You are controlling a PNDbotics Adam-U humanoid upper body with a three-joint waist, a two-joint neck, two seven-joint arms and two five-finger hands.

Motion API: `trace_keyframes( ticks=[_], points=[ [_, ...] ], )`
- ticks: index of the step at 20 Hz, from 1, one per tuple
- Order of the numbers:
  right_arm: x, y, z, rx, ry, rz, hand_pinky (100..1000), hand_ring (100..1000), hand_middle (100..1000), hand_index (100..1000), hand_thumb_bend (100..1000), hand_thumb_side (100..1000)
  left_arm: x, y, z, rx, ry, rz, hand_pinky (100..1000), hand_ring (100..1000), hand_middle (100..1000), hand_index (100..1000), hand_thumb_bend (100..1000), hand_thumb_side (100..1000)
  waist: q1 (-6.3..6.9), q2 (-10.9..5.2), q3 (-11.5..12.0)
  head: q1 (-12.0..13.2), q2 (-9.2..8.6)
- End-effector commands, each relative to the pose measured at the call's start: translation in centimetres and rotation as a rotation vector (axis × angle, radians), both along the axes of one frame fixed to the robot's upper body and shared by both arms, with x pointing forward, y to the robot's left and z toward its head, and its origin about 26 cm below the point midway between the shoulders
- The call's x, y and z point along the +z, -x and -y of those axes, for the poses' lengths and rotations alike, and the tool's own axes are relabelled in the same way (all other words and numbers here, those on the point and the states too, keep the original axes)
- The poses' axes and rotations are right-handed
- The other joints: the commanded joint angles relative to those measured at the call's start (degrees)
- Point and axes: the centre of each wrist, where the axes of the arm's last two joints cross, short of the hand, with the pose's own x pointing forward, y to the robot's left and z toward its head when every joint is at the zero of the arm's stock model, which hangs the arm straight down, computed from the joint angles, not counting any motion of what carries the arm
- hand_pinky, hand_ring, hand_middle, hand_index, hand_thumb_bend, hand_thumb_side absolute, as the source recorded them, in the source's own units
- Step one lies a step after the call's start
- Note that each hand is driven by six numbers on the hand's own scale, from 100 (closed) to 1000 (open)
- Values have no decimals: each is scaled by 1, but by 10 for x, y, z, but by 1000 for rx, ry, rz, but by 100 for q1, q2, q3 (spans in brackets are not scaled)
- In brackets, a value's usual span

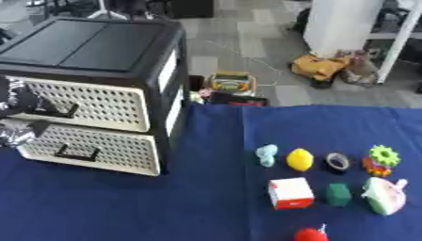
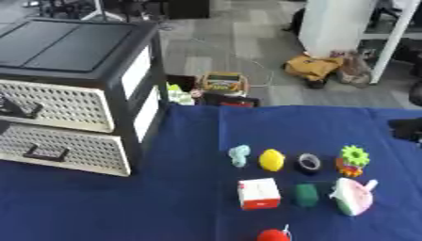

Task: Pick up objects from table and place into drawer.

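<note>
A black drawer unit (image 1: 99, 47) with two white perforated drawers stands at the table's back left. Both drawers look pushed in. My left hand (image 1: 16, 110) enters at the left edge, right by the upper drawer's black handle (image 1: 56, 111). Its hold on the handle is hidden. On the blue cloth (image 1: 206, 197) to the right lie a pale blue figure (image 1: 266, 154), a yellow lemon (image 1: 300, 159), a black tape roll (image 1: 336, 162), a green gear toy (image 1: 382, 157), a red-and-white box (image 1: 291, 193), a green block (image 1: 338, 194), a pink-and-white slice (image 1: 384, 195) and a red ball (image 1: 311, 234). A dark shape at the right edge is probably my right hand (image 2: 405, 129).
The lower drawer (image 1: 91, 148) has its own black handle (image 1: 76, 153). Beyond the table's far edge the floor holds a yellow-rimmed case (image 1: 231, 82), an orange bag (image 1: 317, 66) and a white pillar (image 1: 346, 23). Bare cloth lies between the drawers and the objects.
</note>
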Motion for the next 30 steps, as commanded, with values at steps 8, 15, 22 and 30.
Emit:
trace_keyframes(
  ticks=[8, 15, 22, 30],
  points=[
    [6, 4, 2, 0, -3, 25, 721, 706, 445, 846, 100, 1000, 6, 5, -6, -40, -201, -141, 100, 100, 100, 743, 100, 1000, -13, -195, -8, 324, -147],
    [4, 4, 3, -4, -8, 18, 722, 707, 445, 846, 100, 1000, 1, 4, -4, -53, -215, -195, 100, 100, 100, 777, 100, 1000, -18, -239, 23, 258, -99],
    [3, 4, 3, -6, -15, 17, 722, 707, 447, 847, 100, 1000, 0, 6, -5, -68, -218, -225, 100, 100, 100, 751, 100, 1000, -17, -290, 53, 212, -62],
    [3, 4, 2, -2, -24, 19, 722, 707, 448, 847, 100, 1000, -3, 7, -5, -70, -226, -237, 100, 100, 100, 743, 100, 1000, -17, -337, 65, 169, -88]
  ],
)
